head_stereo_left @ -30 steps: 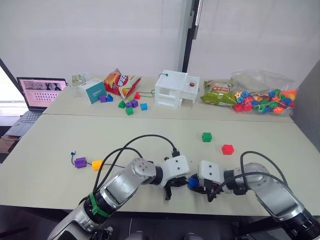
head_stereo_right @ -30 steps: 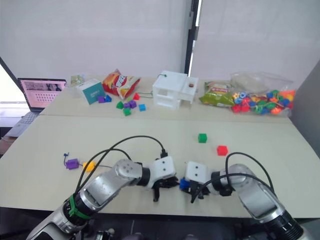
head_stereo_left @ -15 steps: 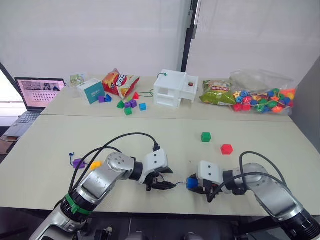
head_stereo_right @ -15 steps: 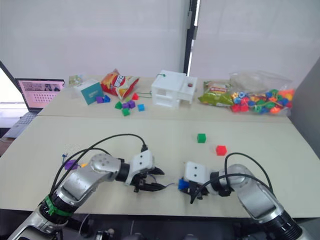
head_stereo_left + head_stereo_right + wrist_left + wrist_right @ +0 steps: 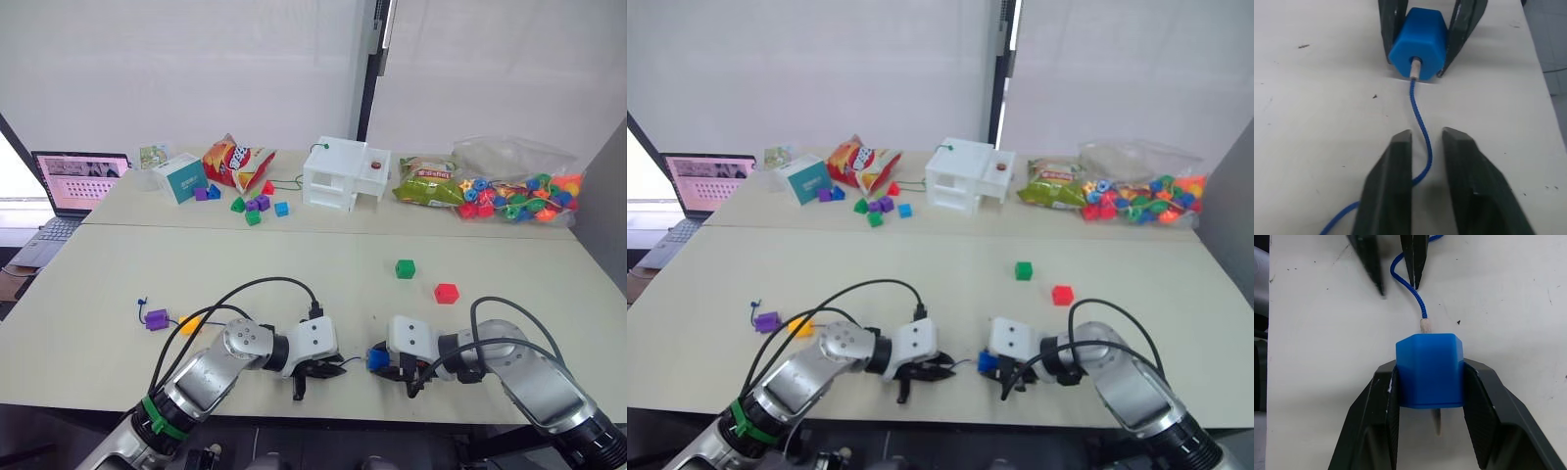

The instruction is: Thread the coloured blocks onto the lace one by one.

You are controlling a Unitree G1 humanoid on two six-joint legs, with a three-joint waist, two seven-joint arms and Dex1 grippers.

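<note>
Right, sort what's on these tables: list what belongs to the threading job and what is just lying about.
Belongs to the job:
- blue block, held by the right gripper
- lace, its pale tip through that block
- green block
- red block
- purple block
- yellow-orange block

Lying about:
- laptop
- crisp bag
- white box
- bagged beads

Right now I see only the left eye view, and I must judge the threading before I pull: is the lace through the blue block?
Observer: Yes. The right wrist view shows the pale tip of the lace poking out of the near side of the blue block.
Operator: Is the block held?
Observer: The right tool has one finger pressed on each of two opposite sides.
Operator: And the left tool?
Observer: In the left wrist view the left tool is open, with the lace running loose between its fingers.
</note>
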